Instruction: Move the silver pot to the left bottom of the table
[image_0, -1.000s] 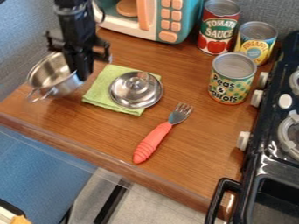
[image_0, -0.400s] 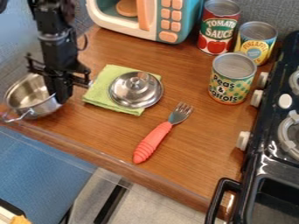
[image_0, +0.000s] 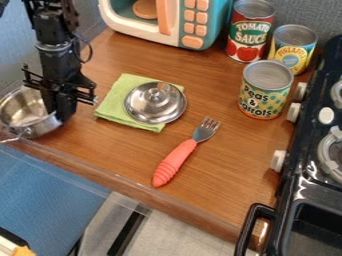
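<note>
Pinching the right side of the pot (image_0: 41, 127), the gripper (image_0: 60, 118) had its fingers narrowed on the wall, one apparently inside the rim. The pot was at the lower left of the table (image_0: 120, 146), close to the front edge, left of the cloth (image_0: 109, 103) and apart from it. By that, the move looked nearly finished; what remained was to settle the pot if it hung at all, which could not be told, then let go and lift clear. The pot was shiny silver metal, round and bare inside, its mouth facing up, with a thin wire handle (image_0: 11, 140) jutting toward the front edge.
</note>
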